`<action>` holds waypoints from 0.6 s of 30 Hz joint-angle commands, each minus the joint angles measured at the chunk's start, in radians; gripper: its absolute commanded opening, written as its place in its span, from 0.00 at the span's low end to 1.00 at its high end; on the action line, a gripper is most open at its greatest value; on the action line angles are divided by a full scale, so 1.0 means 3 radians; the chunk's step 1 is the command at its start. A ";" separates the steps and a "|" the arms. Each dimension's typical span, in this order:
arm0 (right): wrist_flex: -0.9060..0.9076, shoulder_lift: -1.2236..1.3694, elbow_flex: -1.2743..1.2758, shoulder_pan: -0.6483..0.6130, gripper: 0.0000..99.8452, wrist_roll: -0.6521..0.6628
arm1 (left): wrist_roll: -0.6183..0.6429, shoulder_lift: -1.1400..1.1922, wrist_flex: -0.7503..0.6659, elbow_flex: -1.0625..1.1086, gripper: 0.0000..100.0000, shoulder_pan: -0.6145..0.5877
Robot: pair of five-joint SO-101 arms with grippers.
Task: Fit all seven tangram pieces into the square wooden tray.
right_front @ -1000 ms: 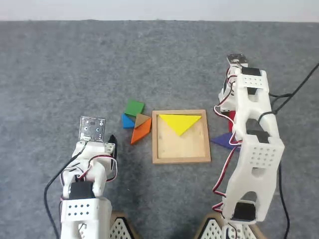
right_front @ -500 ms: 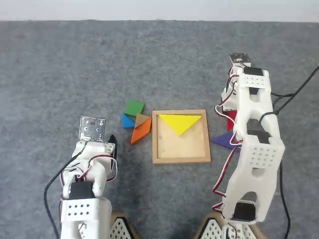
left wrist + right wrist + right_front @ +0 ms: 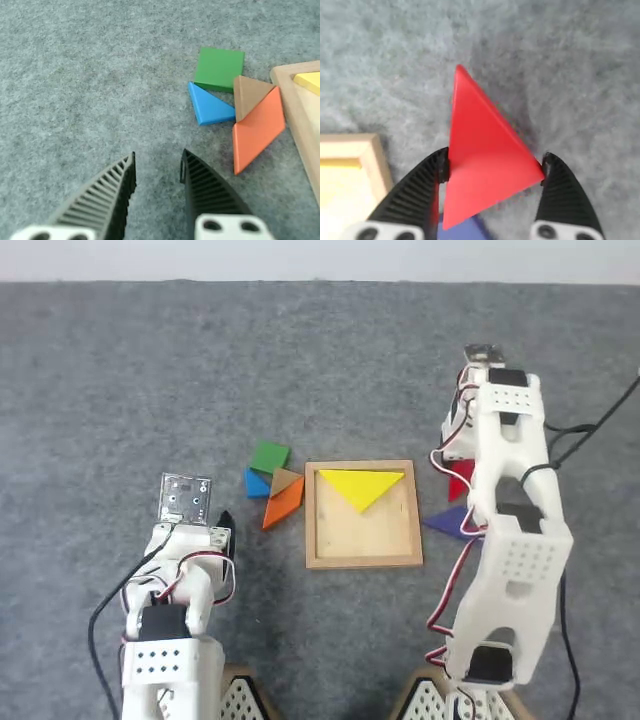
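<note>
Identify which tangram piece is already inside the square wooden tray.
The yellow triangle: it alone sits inside the tray. The red triangle, purple piece, green square, blue triangle, brown triangle and orange parallelogram are outside it.

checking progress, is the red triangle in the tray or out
Out. The right end effector grips the red triangle over the carpet, beside the tray.

Tray [image 3: 362, 561]: pale bare wood, smooth. Red piece [image 3: 480, 170]: painted, matt, smooth. Table cover [image 3: 150, 370]: grey felt-like cloth, fuzzy, rough. Arms [image 3: 515, 570]: white plastic, matt. Fingers [image 3: 107, 200]: black plastic, ribbed.
</note>
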 commanded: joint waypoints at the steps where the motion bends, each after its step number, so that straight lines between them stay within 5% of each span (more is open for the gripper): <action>1: 0.0248 -0.0499 -0.0107 -0.0130 0.13 -0.0077 | -0.0020 -0.0066 0.0020 -0.0018 0.15 -0.0005; 11: 0.0964 -0.1082 -0.0077 -0.0729 0.13 -0.0409 | -0.0020 -0.0066 0.0020 -0.0018 0.15 -0.0005; 18: 0.0601 -0.1583 0.0798 -0.1281 0.13 -0.0568 | -0.0020 -0.0066 0.0020 -0.0018 0.15 -0.0005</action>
